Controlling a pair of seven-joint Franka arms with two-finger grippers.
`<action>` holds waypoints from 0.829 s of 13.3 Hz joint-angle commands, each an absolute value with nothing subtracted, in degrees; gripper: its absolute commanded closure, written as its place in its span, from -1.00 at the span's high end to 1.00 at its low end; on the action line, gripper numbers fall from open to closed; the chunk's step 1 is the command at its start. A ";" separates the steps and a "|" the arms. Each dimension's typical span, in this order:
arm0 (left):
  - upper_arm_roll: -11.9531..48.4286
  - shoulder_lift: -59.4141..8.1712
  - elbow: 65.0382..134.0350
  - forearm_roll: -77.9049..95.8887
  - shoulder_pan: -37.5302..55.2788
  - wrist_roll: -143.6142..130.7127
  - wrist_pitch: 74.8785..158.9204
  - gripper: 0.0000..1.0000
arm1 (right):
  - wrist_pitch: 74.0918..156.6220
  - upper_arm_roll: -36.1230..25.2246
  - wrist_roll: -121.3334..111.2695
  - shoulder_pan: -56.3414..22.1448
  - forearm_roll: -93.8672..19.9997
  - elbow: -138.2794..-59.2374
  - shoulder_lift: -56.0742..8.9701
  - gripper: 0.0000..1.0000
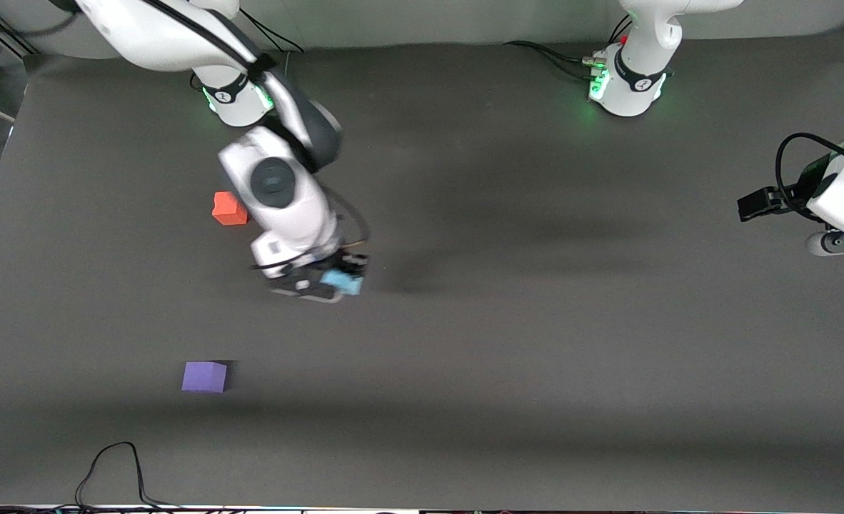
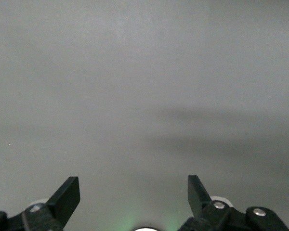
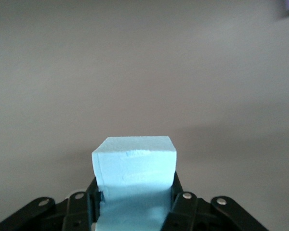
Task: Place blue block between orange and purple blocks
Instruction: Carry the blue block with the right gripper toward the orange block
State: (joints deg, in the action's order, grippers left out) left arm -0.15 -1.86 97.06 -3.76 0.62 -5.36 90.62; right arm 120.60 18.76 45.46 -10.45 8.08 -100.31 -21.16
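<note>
Blue block (image 1: 343,283) lifted, clamped; orange block (image 1: 229,208), purple block (image 1: 205,377) on table.

No readable text, labels or numbers anywhere.

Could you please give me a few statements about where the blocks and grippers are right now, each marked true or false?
1. The right gripper is shut on the blue block. True.
2. The blue block already rests on the table between the other two. False: it is held in the gripper, over bare table.
3. The purple block lies nearer the front camera than the orange block. True.
4. The left gripper holds the orange block. False: it is open and empty, waiting at the left arm's end of the table.
5. The orange and purple blocks touch. False: they lie well apart.
</note>
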 commanded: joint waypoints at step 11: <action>-0.62 -1.41 97.12 -3.43 1.41 -5.01 89.39 1.00 | 140.68 -5.18 9.85 -10.64 4.66 -128.04 -12.29 -0.37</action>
State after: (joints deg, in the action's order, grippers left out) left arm -0.13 -1.86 97.06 -3.75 0.72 -5.36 90.38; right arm 134.42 -4.59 12.46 -9.97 5.98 -122.59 -12.67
